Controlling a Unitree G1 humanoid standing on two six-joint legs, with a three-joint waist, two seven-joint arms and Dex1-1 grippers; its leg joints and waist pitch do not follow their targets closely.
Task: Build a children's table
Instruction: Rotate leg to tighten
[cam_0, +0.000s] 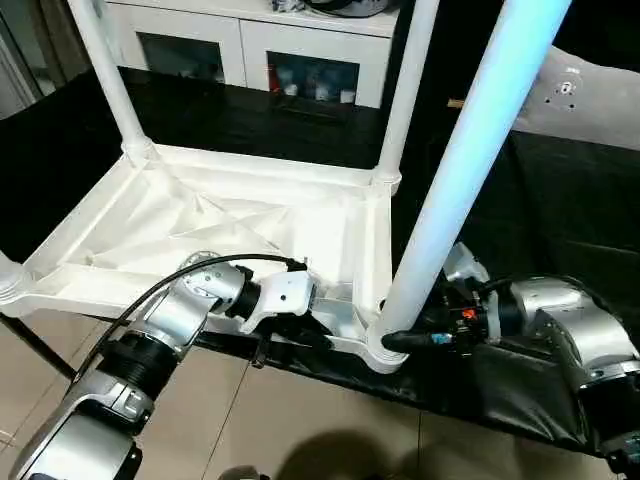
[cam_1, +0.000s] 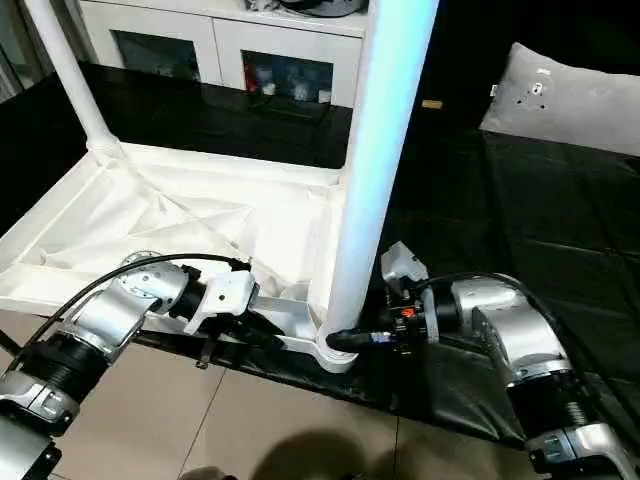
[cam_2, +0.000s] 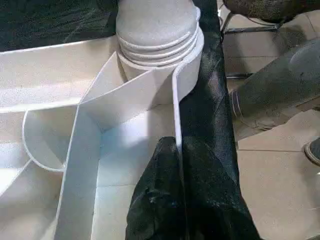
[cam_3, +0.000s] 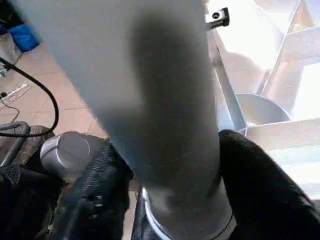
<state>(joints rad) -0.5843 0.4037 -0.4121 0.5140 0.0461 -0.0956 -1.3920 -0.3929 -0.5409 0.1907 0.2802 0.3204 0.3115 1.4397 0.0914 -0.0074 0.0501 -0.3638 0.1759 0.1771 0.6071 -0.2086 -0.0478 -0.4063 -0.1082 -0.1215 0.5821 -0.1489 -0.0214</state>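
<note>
The table top lies upside down on the black-draped worktop, ribs up, legs standing in its far sockets; the near leg stands in the near corner socket, right gripper closed round its base; left gripper pinches the top's near rim. To seat it well, I judge: keep the leg plumb, press straight down, brace the rim firmly.

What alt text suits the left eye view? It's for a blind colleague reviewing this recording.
The right gripper clasps the base of a white leg standing in the near corner socket of an upturned white tabletop. The left gripper clamps the tabletop's near rim; two more legs stand in far corners.
</note>
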